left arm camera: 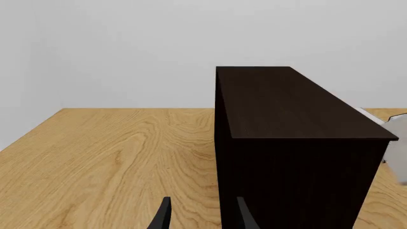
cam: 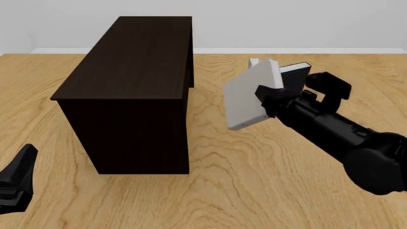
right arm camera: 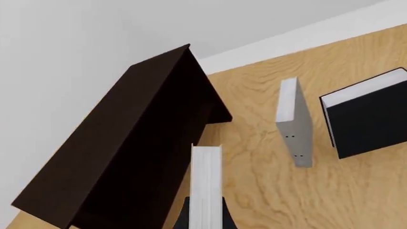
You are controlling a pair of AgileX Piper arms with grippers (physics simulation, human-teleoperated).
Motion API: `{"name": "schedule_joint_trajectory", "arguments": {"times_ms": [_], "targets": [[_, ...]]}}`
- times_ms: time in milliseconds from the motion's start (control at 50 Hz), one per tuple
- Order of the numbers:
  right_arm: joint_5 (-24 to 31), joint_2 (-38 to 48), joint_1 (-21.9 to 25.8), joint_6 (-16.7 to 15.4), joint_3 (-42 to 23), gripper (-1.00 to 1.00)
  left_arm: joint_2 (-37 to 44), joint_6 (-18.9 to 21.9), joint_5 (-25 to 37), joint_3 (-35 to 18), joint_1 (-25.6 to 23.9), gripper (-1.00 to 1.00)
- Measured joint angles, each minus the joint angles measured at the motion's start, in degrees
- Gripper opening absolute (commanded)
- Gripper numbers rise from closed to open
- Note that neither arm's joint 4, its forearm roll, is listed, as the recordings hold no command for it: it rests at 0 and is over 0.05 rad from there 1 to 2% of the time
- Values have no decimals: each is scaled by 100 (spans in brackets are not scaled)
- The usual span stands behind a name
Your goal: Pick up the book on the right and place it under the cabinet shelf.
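A light wooden table (cam: 254, 181) with a swirling grain fills the scene, meeting a plain pale grey wall behind a white baseboard strip. The cabinet shelf (cam: 130, 90), dark brown and box-shaped, stands on the left half of the table. The right gripper (cam: 270, 102) is clamped on the book (cam: 248, 98), a pale grey hardcover held tilted in the air to the right of the cabinet, clear of the tabletop. In the right wrist view the book's edge (right arm camera: 207, 183) sits squeezed between the two dark fingers. Farther back on the table lie a second grey book (right arm camera: 294, 124) and a black-covered book (right arm camera: 369, 114) with white pages. The left gripper (left arm camera: 202, 217) hovers near the cabinet's end, its fingers spread apart with nothing between them
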Motion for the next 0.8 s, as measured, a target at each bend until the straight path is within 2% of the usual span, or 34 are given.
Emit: {"name": "schedule_joint_trajectory", "arguments": {"times_ms": [360, 800], "targets": [[-903, 761, 174, 357, 13, -100, 1, 0, 0, 0, 0, 100], [-1496, 1561, 369, 574, -254, -100, 0, 0, 0, 0, 0, 100]]}}
